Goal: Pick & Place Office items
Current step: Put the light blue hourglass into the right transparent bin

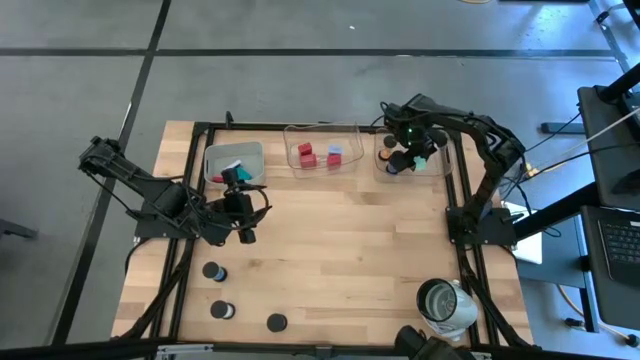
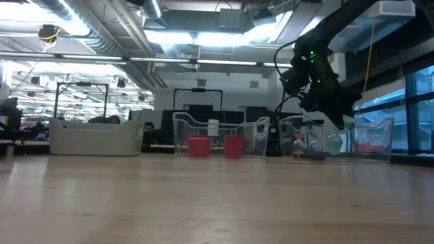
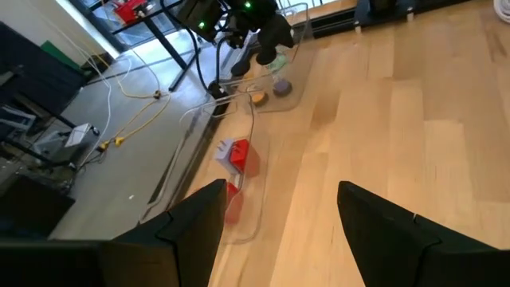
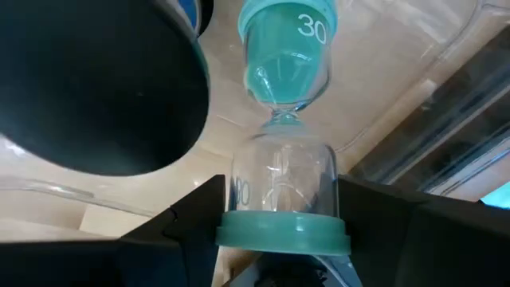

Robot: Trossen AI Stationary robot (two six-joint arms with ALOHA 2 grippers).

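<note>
Right gripper clamps teal sand timer above wooden table; left gripper wide

Non-task items: table, trays and container.
A wooden table carries three trays along its far edge: a grey tray at left, a clear tray in the middle, another clear tray at right. A silvery-white round container stands near the table's near right corner.

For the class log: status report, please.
Right gripper shut on teal sand timer, over right clear tray. Left gripper open, mid-table. Three black caps unpicked. Nothing blocking.
</note>
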